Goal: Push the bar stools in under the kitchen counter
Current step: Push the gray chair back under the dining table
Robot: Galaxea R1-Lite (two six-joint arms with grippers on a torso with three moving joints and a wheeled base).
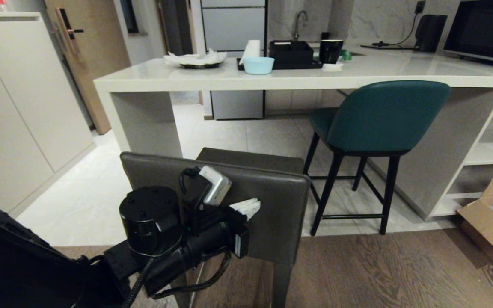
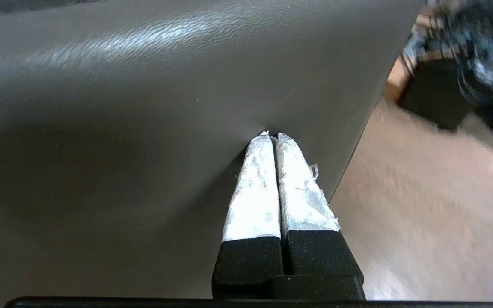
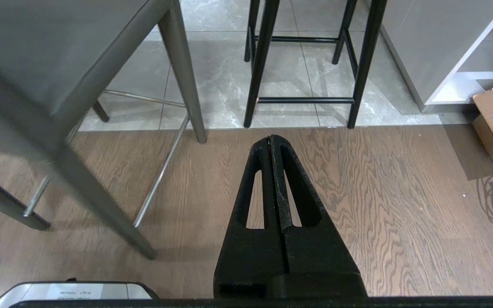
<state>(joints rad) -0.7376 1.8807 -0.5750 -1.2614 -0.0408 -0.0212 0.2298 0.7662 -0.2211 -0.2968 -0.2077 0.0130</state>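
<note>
The dark grey bar stool (image 1: 272,192) stands in front of me, out from the kitchen counter (image 1: 229,79), its low back towards me. My left gripper (image 1: 253,204) is shut with nothing in it. In the left wrist view its white-wrapped tips (image 2: 272,136) press against the grey leather back (image 2: 144,107), which dimples at the contact. The teal bar stool (image 1: 379,119) stands at the right, its seat partly under the counter's edge. My right gripper (image 3: 271,137) hangs shut and empty over the wood floor, to the right of the grey stool's legs (image 3: 182,72).
On the counter lie a blue bowl (image 1: 258,65), a black tray (image 1: 291,54), a black cup (image 1: 331,51) and a plate with tissue (image 1: 197,60). An open cardboard box (image 1: 490,218) sits on the floor at the right. White shelves (image 1: 490,158) close the counter's right end. Cabinets line the left.
</note>
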